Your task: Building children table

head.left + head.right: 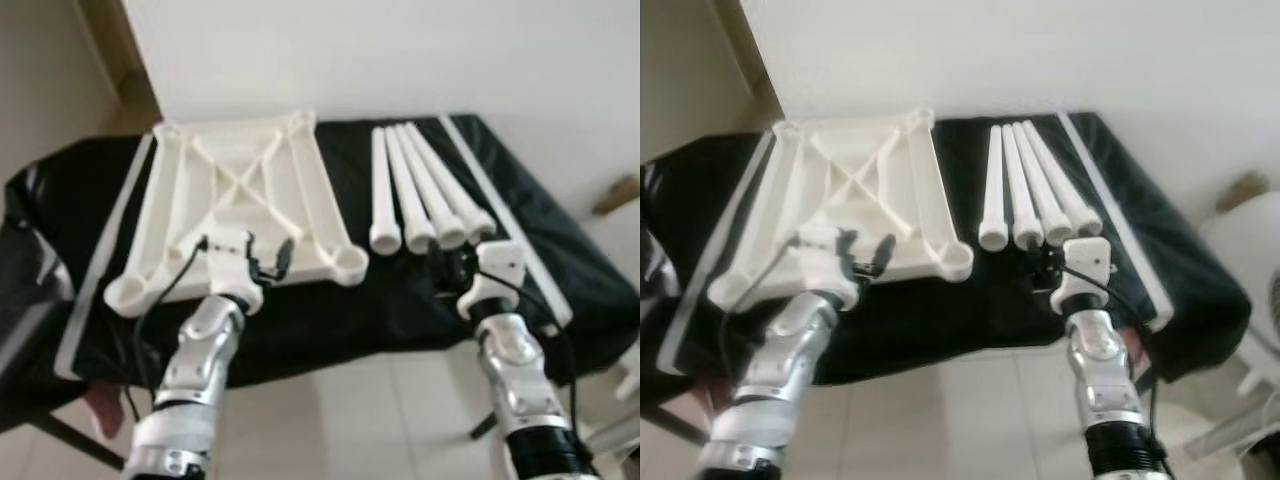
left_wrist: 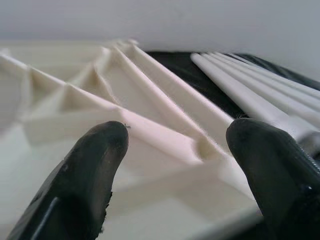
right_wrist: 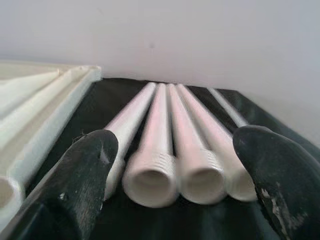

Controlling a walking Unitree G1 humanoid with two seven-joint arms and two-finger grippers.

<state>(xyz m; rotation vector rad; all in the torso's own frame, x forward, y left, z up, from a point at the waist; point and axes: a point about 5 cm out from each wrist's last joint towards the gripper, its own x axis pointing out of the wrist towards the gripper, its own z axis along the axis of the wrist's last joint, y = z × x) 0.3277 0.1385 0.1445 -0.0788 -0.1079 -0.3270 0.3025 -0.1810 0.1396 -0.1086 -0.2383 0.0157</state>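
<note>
The white table top (image 1: 240, 195) lies upside down on the black-covered table (image 1: 400, 300), ribs and corner sockets facing up. To its right, several white legs (image 1: 415, 195) lie side by side, their threaded open ends (image 3: 160, 172) toward me. My left gripper (image 2: 175, 150) is open and low over the top's near edge, close to the front right corner socket (image 1: 350, 262). My right gripper (image 3: 177, 142) is open just in front of the leg ends, which sit between its fingers in the right wrist view without touching them.
A white wall runs close behind the table. White strips (image 1: 500, 200) lie along the black cover's left and right sides. The front edge drops to a tiled floor (image 1: 350, 420). A white chair (image 1: 1250, 230) stands at the right.
</note>
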